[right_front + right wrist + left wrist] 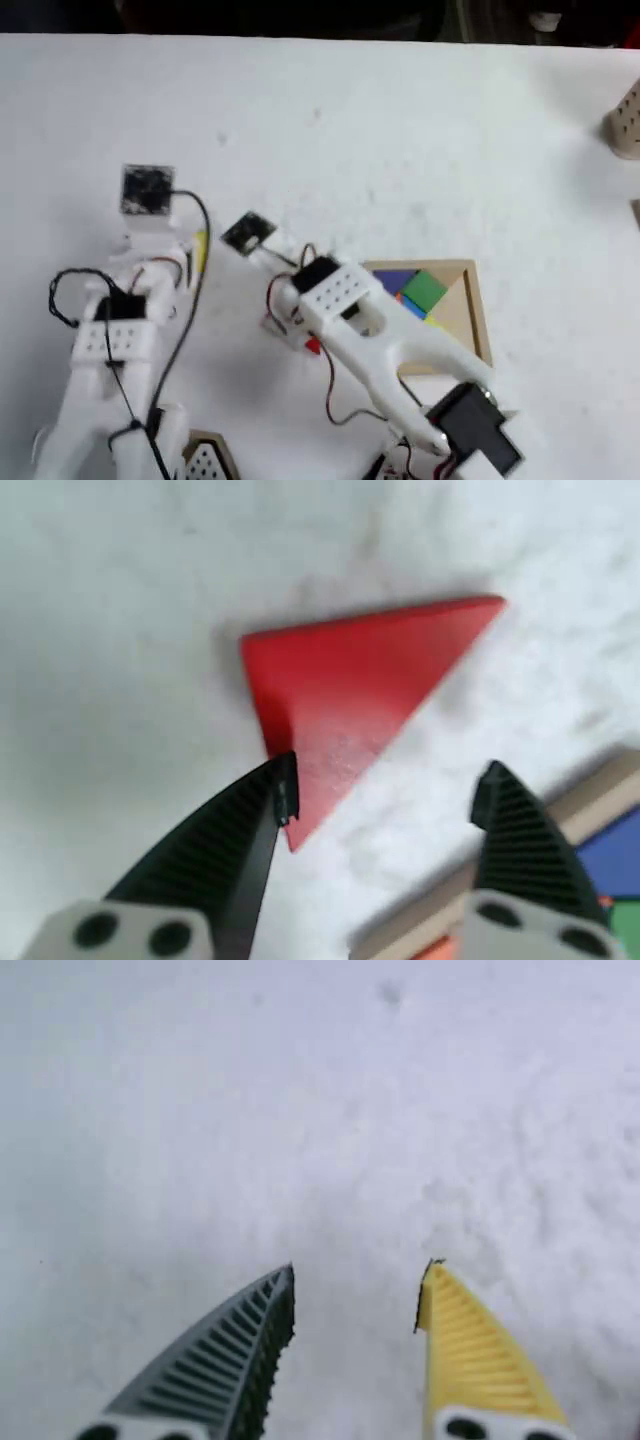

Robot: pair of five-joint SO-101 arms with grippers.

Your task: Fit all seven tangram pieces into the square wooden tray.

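Note:
A square wooden tray [475,300] lies right of centre, with blue, green and yellow pieces inside and part of its floor bare. A red triangle [350,690] lies flat on the white table just outside the tray's edge [590,790]; a sliver of this red triangle [312,346] peeks out under the right arm. My right gripper [385,785] hangs open over the triangle, one black finger [250,820] above its corner, the other by the tray edge. My left gripper [355,1295] is open over bare table, holding nothing; it sits at the left [197,250].
The white table surface stretches wide behind both arms. A perforated wooden block [625,125] stands at the far right edge. Black cables loop around both arms, and another perforated piece [205,460] sits at the front between them.

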